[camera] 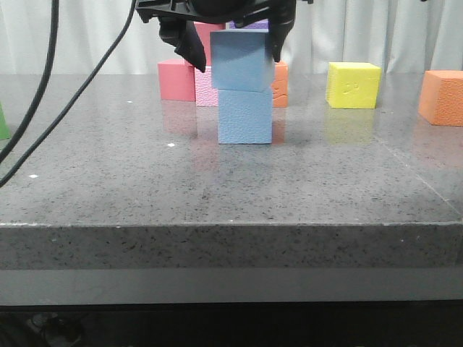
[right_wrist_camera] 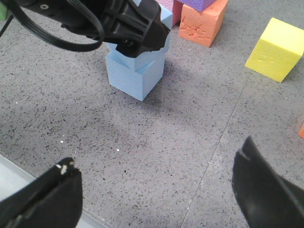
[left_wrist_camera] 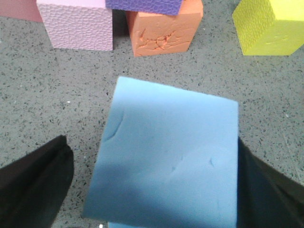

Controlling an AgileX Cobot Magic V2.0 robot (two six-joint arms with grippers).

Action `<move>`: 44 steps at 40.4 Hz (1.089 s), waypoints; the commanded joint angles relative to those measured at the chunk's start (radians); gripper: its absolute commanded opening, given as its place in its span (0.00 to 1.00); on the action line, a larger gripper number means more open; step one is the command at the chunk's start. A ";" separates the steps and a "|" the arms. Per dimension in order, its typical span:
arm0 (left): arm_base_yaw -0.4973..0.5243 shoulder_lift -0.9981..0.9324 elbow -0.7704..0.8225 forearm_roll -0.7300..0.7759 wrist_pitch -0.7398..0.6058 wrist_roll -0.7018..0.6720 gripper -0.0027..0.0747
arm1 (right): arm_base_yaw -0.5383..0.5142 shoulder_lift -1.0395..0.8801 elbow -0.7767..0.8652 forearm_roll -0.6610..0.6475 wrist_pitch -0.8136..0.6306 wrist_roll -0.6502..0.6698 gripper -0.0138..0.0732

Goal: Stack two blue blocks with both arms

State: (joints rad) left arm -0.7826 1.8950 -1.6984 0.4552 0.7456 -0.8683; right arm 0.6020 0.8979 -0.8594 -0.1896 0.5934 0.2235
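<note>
Two blue blocks stand stacked mid-table: the lower one (camera: 246, 116) rests on the grey table and the upper one (camera: 242, 59) sits on it, slightly twisted. My left gripper (camera: 237, 58) straddles the upper block from above. In the left wrist view the upper block (left_wrist_camera: 166, 161) fills the space of the left gripper (left_wrist_camera: 152, 147); one finger stands clear of it with bare table between, the other lies along its edge. The jaws are open. My right gripper (right_wrist_camera: 156, 154) hangs open over bare table near the front edge, with nothing between its fingers. From there the stack (right_wrist_camera: 135, 76) lies further back.
Behind the stack stand a red-pink cube (camera: 176, 79), a pale pink cube (camera: 205, 88), an orange cube (camera: 281, 84) and a purple one (camera: 249, 24) on top. A yellow cube (camera: 353, 84) and another orange cube (camera: 443, 97) sit to the right. Black cables (camera: 43, 72) hang at left.
</note>
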 commanded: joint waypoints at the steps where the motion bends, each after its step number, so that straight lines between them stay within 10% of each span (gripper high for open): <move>1: -0.008 -0.086 -0.035 0.020 -0.042 0.003 0.82 | -0.006 -0.012 -0.027 -0.021 -0.063 -0.008 0.90; 19: 0.010 -0.290 -0.035 -0.307 -0.018 0.533 0.82 | -0.006 -0.012 -0.027 -0.021 -0.063 -0.008 0.90; 31: 0.258 -0.436 0.017 -0.848 0.177 1.128 0.82 | -0.006 -0.012 -0.027 -0.021 -0.063 -0.008 0.90; 44: 0.495 -0.706 0.428 -1.292 0.165 1.663 0.81 | -0.006 -0.012 -0.027 -0.020 -0.067 -0.008 0.90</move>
State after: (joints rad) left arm -0.3292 1.2790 -1.3206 -0.7268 0.9789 0.7199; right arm 0.6020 0.8979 -0.8594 -0.1896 0.5934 0.2235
